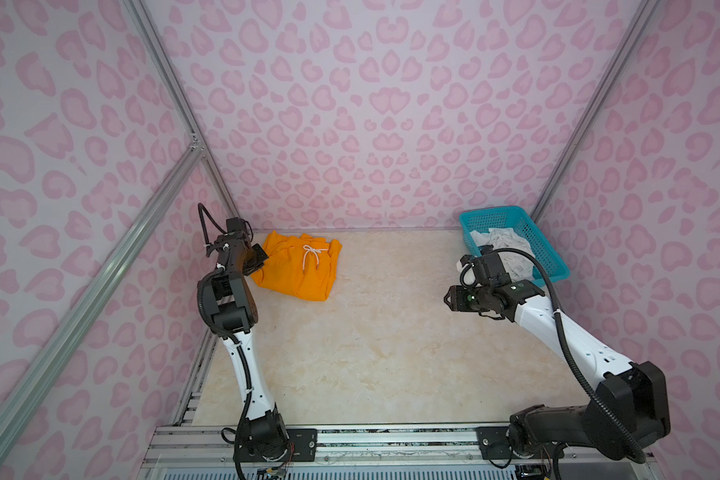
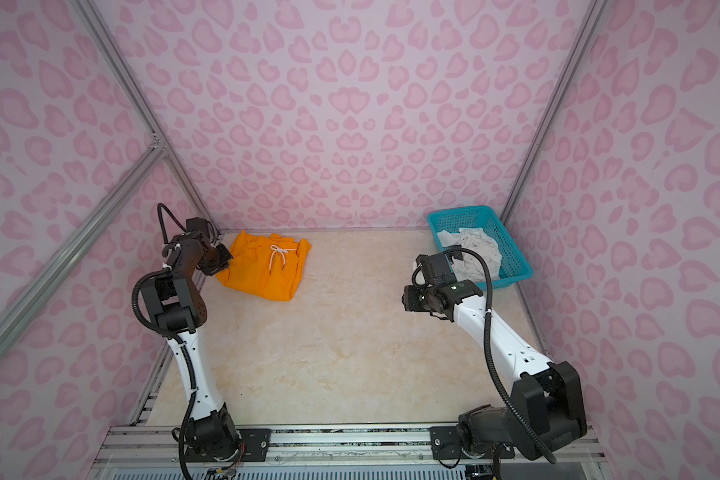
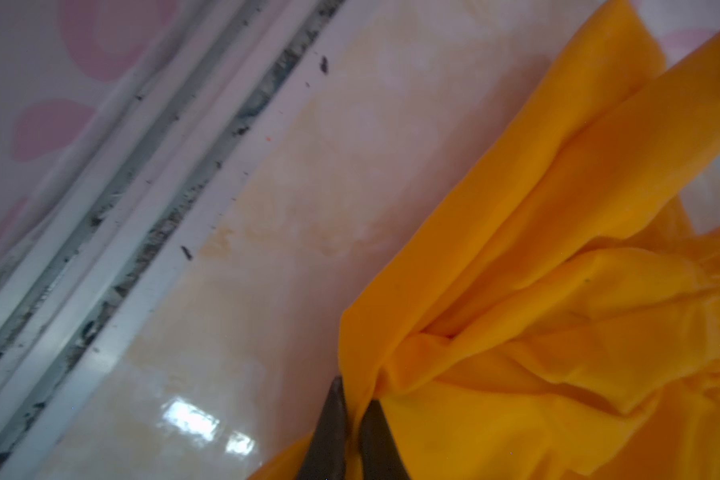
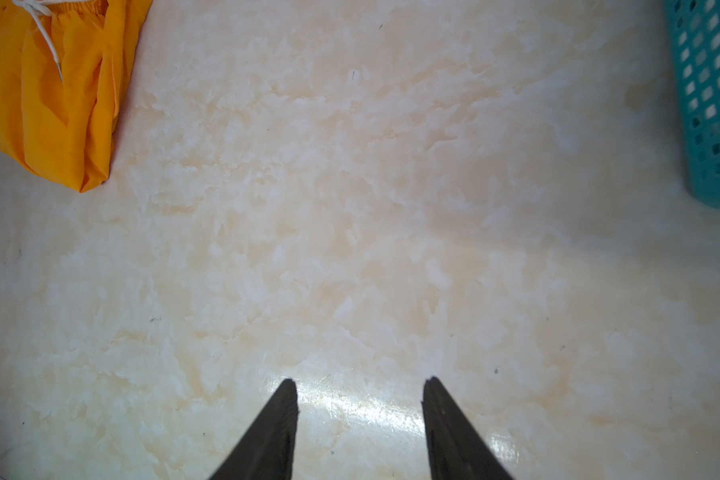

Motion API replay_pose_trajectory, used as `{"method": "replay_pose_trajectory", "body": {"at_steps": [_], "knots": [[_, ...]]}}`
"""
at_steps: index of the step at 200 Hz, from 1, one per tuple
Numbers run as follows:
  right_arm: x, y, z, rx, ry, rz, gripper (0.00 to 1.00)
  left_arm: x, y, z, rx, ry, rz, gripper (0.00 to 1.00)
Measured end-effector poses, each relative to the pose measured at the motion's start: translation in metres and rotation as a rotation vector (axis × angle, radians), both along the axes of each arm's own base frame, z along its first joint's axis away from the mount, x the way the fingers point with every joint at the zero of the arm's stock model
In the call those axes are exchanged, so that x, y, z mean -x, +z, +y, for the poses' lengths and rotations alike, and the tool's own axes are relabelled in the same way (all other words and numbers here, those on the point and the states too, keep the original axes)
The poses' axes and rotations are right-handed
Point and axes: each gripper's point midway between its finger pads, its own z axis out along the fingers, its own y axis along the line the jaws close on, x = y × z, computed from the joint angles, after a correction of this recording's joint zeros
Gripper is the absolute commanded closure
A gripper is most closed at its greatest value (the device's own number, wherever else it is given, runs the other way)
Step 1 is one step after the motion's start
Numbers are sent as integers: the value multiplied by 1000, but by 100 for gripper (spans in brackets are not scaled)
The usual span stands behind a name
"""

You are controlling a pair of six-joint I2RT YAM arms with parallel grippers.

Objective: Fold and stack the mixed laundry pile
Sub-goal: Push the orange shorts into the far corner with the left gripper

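Note:
The laundry is in two places. Bright orange shorts (image 1: 296, 270) (image 2: 265, 270) with a white drawstring (image 1: 310, 255) lie roughly folded at the table's back left. My left gripper (image 1: 256, 259) (image 2: 221, 259) is at their left edge. In the left wrist view it (image 3: 355, 392) is shut on a fold of the orange cloth (image 3: 558, 291). A crumpled white T-shirt (image 1: 504, 245) (image 2: 474, 245) lies in the teal basket at the back right. My right gripper (image 1: 447, 299) (image 2: 404, 299) (image 4: 360, 384) hovers open over bare table in front of the basket, holding nothing. In the right wrist view the shorts (image 4: 59, 104) show far off.
The teal perforated basket (image 1: 491, 210) (image 2: 462, 210) (image 4: 711, 104) stands in the back right corner against the wall. Aluminium rails (image 3: 100, 249) run along the table's left edge, close beside the shorts. Marble-patterned table (image 1: 371, 332) spreads between the two arms.

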Motion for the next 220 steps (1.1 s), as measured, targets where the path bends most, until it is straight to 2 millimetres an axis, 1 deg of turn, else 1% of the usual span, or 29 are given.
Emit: {"method": "replay_pose_trajectory", "body": {"at_steps": [21, 40, 44, 56, 59, 66, 76, 86, 99, 132, 172, 187, 220], "knots": [[2, -2, 2, -12, 0, 8, 50, 8, 1, 22, -16, 52, 9, 85], [1, -2, 4, -28, 1, 10, 50, 8, 3, 21, -17, 50, 12, 79], [1, -2, 5, -29, 2, 11, 50, 8, 3, 21, -17, 49, 14, 76], [2, -2, 6, -32, 6, 13, 50, 10, 2, 19, -17, 44, 22, 65], [2, -2, 6, -33, 7, 13, 50, 10, 2, 19, -16, 43, 24, 59], [2, -1, 7, -36, 9, 11, 50, 12, 1, 18, -19, 36, 32, 51], [2, -1, 8, -37, 12, 8, 50, 13, 1, 19, -25, 33, 39, 43], [3, -1, 8, -40, 13, 5, 50, 14, 1, 20, -32, 30, 42, 39], [4, -2, 8, -41, 14, 5, 50, 14, 1, 20, -51, 16, 49, 37], [7, -4, 11, -55, 20, 11, 50, 15, 1, 23, -121, -8, 75, 35], [5, 0, 14, -70, 29, -10, 50, 20, 2, 26, -220, -34, 125, 34], [5, -1, 14, -70, 30, -9, 50, 21, 3, 26, -255, -47, 144, 31], [5, -3, 15, -71, 32, -6, 50, 25, 4, 32, -299, -56, 169, 29]]}}
